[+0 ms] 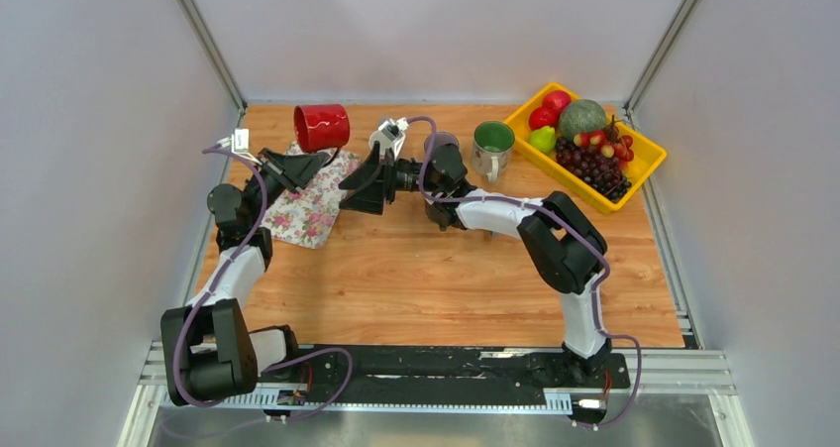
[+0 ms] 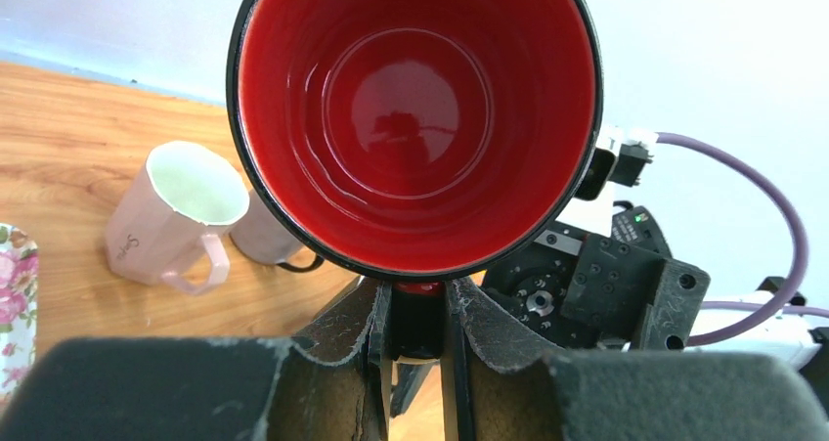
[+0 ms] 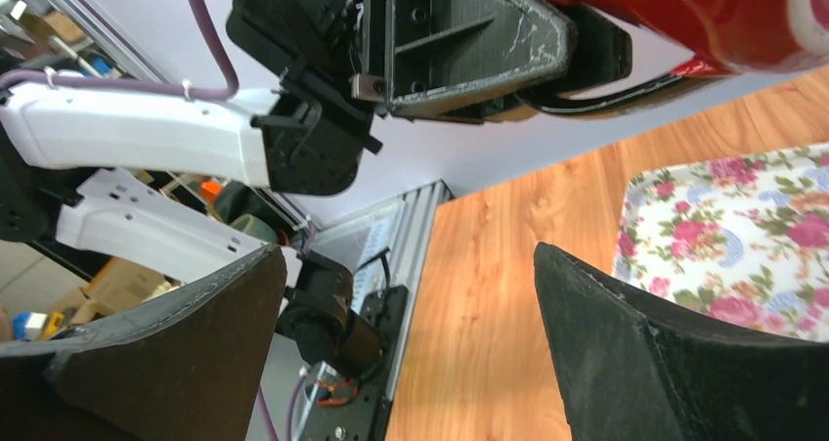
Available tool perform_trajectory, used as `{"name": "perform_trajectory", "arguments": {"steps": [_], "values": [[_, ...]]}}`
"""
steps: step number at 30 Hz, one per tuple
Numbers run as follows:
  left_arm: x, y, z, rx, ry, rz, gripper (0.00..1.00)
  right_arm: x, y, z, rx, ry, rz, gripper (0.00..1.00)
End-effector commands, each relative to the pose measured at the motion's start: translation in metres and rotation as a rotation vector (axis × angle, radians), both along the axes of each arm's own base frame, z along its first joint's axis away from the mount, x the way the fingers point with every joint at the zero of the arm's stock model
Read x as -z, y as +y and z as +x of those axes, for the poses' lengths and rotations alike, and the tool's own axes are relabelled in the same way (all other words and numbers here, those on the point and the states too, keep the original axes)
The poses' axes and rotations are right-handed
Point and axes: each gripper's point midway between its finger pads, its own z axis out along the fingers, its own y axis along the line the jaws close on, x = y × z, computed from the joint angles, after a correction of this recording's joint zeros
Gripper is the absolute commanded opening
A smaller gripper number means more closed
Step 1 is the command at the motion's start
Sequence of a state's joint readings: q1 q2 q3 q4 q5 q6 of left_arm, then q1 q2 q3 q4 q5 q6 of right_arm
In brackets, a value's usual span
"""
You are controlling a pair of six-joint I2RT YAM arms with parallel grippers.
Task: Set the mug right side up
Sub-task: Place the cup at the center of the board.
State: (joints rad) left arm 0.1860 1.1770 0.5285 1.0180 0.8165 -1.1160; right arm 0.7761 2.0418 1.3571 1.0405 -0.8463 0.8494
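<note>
so the left gripper (image 2: 418, 309) is pinching the red mug (image 1: 322, 127) by its handle, holding it sideways in the air over the floral tray (image 1: 312, 209), probably so the wrist can roll it upright, while the right gripper (image 3: 411, 255) is hovering alongside, fingers spread wide, empty.

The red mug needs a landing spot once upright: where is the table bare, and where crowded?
Widest bare wood: the near middle, bordered by the floral tray, the right arm and the arm bases. Crowded: the far strip, where the left gripper holds the red mug beside the open right gripper, the pink mug and the fruit basket.
</note>
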Motion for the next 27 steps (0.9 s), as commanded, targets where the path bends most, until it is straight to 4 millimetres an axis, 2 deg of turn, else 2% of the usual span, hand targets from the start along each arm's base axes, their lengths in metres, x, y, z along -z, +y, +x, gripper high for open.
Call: {"name": "perform_trajectory", "arguments": {"steps": [1, 12, 17, 20, 23, 27], "values": [[-0.043, 0.001, -0.008, -0.021, -0.184, 0.094, 0.00, -0.016, -0.018, -0.008, 0.012, -0.143, -0.027, 1.00], [-0.013, 0.009, 0.009, -0.071, -0.062, 0.261, 0.00, -0.018, -0.075, 0.005, 0.127, -0.282, -0.215, 1.00], [0.006, 0.020, 0.014, -0.136, 0.010, 0.378, 0.00, -0.034, -0.104, 0.007, 0.200, -0.348, -0.235, 1.00], [0.017, 0.021, 0.011, -0.151, 0.058, 0.469, 0.00, -0.042, -0.120, 0.010, 0.240, -0.372, -0.245, 1.00], [0.020, 0.021, 0.005, -0.167, 0.069, 0.523, 0.00, -0.045, -0.135, 0.012, 0.273, -0.402, -0.258, 1.00], [0.032, 0.011, -0.005, -0.148, 0.105, 0.586, 0.00, -0.043, -0.153, 0.017, 0.330, -0.435, -0.278, 1.00]]}}
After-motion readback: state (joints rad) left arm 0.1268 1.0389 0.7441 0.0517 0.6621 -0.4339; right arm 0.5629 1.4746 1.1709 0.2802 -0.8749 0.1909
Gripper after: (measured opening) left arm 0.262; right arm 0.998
